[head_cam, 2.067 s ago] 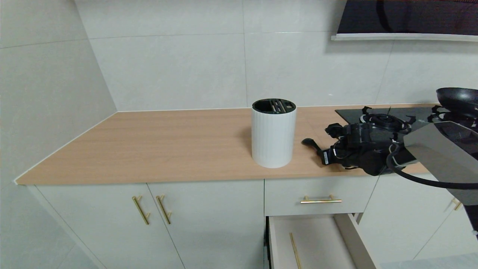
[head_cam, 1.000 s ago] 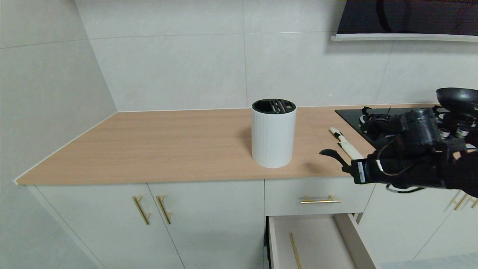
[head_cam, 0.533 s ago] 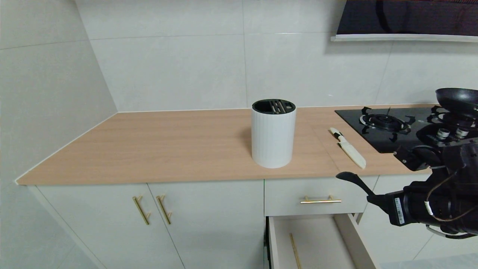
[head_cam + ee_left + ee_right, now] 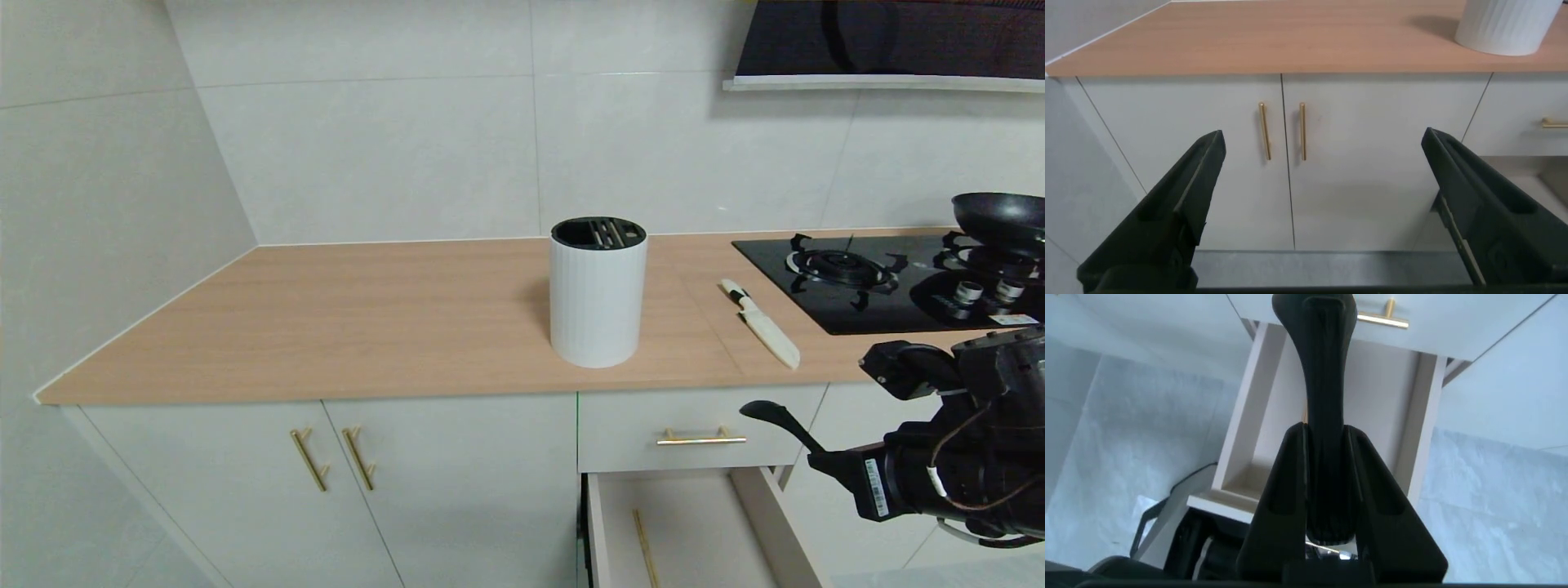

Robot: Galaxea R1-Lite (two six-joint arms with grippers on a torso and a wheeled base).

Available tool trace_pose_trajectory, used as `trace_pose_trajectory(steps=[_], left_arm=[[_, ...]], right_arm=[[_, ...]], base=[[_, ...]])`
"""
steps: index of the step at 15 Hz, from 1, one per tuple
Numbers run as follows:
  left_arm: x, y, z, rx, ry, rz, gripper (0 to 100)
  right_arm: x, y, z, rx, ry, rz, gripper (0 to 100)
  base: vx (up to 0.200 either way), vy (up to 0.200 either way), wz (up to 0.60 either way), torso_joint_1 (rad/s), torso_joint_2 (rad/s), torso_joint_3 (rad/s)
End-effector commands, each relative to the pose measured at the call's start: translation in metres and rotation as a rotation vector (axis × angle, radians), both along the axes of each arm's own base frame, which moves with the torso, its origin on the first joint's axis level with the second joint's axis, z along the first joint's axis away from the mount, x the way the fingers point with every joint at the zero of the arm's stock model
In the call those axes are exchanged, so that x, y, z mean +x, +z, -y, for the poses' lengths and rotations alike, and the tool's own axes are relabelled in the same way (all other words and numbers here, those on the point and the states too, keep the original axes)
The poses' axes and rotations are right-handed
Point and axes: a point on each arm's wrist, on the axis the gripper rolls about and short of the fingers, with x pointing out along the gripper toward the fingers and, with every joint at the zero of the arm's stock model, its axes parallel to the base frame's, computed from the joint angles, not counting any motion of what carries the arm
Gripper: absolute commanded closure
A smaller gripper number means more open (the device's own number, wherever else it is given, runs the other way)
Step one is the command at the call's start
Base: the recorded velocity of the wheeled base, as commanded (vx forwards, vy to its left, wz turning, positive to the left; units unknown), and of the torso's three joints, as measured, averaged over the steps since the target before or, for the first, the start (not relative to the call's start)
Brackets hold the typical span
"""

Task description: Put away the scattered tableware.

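My right gripper point(image 4: 826, 467) hangs in front of the counter, above the open lower drawer point(image 4: 767, 523), shut on the handle of a black spoon point(image 4: 769, 412). In the right wrist view the spoon point(image 4: 1319, 351) sticks out from the right gripper point(image 4: 1323, 457) over the drawer point(image 4: 1266, 416). A white-bladed knife point(image 4: 759, 322) lies on the wooden counter point(image 4: 367, 318), right of a white ribbed utensil holder point(image 4: 598, 298). My left gripper point(image 4: 1323, 220) stands open and holds nothing, facing the cabinet doors point(image 4: 1372, 163) below the counter edge.
A black gas stove point(image 4: 882, 282) with a dark pan point(image 4: 1000, 216) occupies the counter's right end. A thin gold stick point(image 4: 645, 547) lies in the open drawer. The shut drawer above has a gold handle point(image 4: 700, 439). The holder point(image 4: 1507, 24) stands near the counter edge.
My right gripper rose from the counter beside the holder with the black spoon, then swung right and out past the counter edge to above the open drawer. The knife came into sight.
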Motion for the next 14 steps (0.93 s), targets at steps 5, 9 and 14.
trace_pose_trajectory(steps=[5,9,14], left_arm=[[0.0001,0.0,0.0,0.0,0.002,-0.002,0],[0.0001,0.0,0.0,0.0,-0.001,-0.002,0],[0.0001,0.0,0.0,0.0,0.001,-0.002,0]], right_arm=[[0.0085,-0.0143,-0.0006,-0.019,-0.012,-0.047,100],[0.0091,-0.016,-0.0008,-0.021,-0.011,-0.051,100],[0.0105,-0.0187,-0.0013,-0.025,-0.011,-0.062,100]], base=[[0.0,0.0,0.0,-0.057,0.13,0.073],[0.0,0.0,0.0,-0.215,0.49,0.264],[0.0,0.0,0.0,-0.21,0.5,0.284]])
